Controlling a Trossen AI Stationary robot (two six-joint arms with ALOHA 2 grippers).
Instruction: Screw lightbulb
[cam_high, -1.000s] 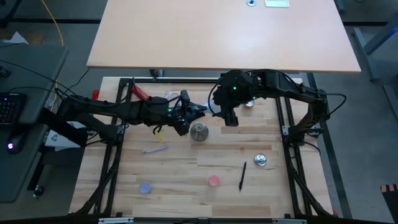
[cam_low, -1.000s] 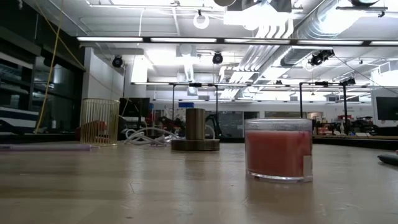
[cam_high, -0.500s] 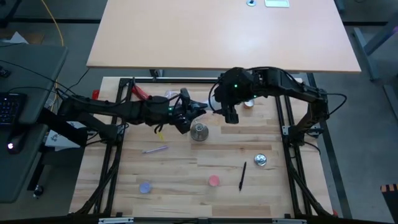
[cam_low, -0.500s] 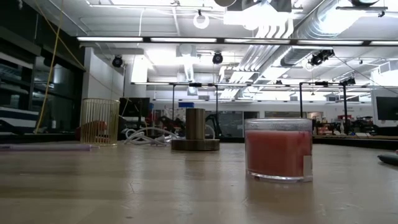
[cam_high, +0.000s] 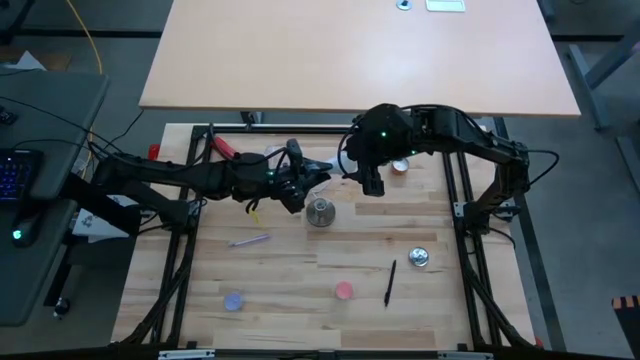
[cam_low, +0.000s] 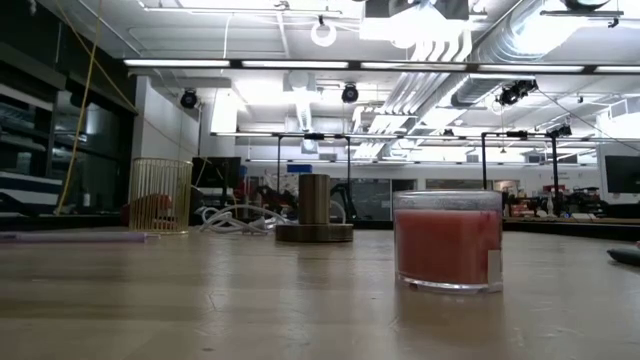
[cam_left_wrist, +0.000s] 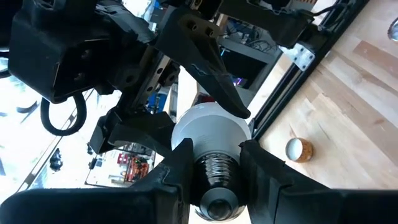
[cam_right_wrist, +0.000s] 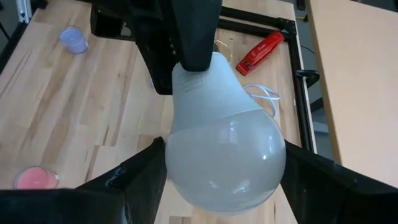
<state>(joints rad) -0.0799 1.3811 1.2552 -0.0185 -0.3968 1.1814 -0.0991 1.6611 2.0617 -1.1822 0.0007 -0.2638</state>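
The white frosted lightbulb (cam_right_wrist: 224, 143) is in the air between my two grippers, above the table's far middle (cam_high: 336, 173). My left gripper (cam_left_wrist: 214, 158) reaches in from the left (cam_high: 316, 176) and is shut on the bulb's silvery screw base. My right gripper (cam_right_wrist: 224, 186) comes from the right (cam_high: 360, 180), its fingers on either side of the globe. The grey round socket stand (cam_high: 320, 212) stands upright on the table just near of them and also shows in the low view (cam_low: 314, 210). My left gripper pinches the bulb's threaded screw base (cam_left_wrist: 214, 171) between its two fingers (cam_left_wrist: 177, 168), coming level from the table's left. The bulb is lifted clear and lies about level, globe toward the right arm. My right gripper has the globe's widest part (cam_right_wrist: 186, 155) between its two fingers (cam_right_wrist: 140, 183), coming from the table's right, and the fingers are part open, not gripping the globe.
A shiny silver disc (cam_high: 419, 258), a black pen (cam_high: 390, 283), a pink candle jar (cam_high: 344, 291), a purple cup (cam_high: 234, 300) and a purple pen (cam_high: 248, 240) lie on the near half. A red tool (cam_high: 224, 148) and a small round tin (cam_high: 400, 167) lie at the far side.
My right gripper has gone a little toward the table's far edge. The left gripper has stayed about where it was with the bulb.
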